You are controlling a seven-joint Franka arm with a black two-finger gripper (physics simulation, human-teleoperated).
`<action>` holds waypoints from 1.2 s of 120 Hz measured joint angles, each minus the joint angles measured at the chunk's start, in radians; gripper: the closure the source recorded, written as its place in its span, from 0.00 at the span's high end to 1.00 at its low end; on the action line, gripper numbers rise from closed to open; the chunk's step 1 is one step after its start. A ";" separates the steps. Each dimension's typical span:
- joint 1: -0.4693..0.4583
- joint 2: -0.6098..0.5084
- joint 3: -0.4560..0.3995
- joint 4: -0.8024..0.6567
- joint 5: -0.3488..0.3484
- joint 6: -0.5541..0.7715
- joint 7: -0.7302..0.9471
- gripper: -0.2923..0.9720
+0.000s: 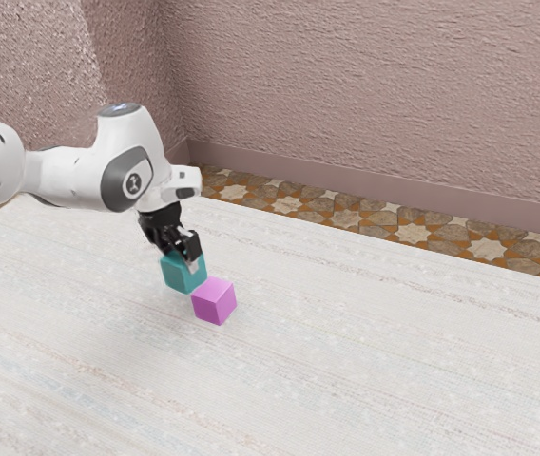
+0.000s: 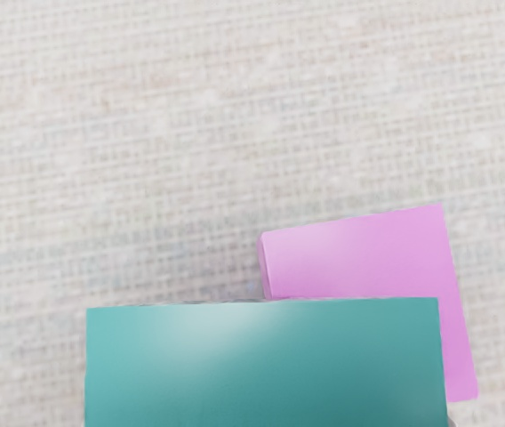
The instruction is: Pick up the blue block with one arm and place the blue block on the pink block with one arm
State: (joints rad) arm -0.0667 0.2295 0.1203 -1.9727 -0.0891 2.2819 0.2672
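Two blocks close together toward the worktop's (image 1: 346, 361) far edge: jaws pinch the blue block (image 1: 181, 274), tilted and seemingly raised, overlapping one side of the pink block (image 1: 215, 300), probably lining up before lowering.

Arm (image 1: 80, 176): white, comes in from the exterior view's left and bends down over the table (image 1: 394, 370).
Gripper (image 1: 181, 251): black fingers point down, clamped on the upper part of the blue block.
Blue block (image 1: 177, 276): teal, tilted, just to the left of the pink block and slightly farther back; contact between them cannot be told.
Pink block (image 1: 214, 301): sits on the pale table.
Far side: star-patterned floor (image 1: 422, 228), rough pinkish wall (image 1: 365, 85).
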 joint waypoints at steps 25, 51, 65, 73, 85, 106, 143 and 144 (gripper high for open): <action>-0.030 0.047 -0.002 0.074 0.003 -0.075 -0.051 0.44; -0.042 0.075 -0.002 0.120 0.002 -0.113 -0.087 0.45; -0.044 0.084 -0.002 0.131 0.002 -0.123 -0.100 0.45; -0.046 0.097 -0.002 0.150 0.002 -0.130 -0.106 0.46; -0.047 0.108 -0.002 0.163 0.002 -0.144 -0.109 0.53; -0.057 0.110 -0.002 0.175 -0.003 -0.159 -0.108 0.65; -0.051 0.077 0.027 0.272 -0.001 -0.242 -0.103 0.72; -0.051 0.069 0.028 0.274 -0.001 -0.247 -0.103 0.73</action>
State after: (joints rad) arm -0.1176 0.2990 0.1478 -1.6984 -0.0900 2.0348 0.1644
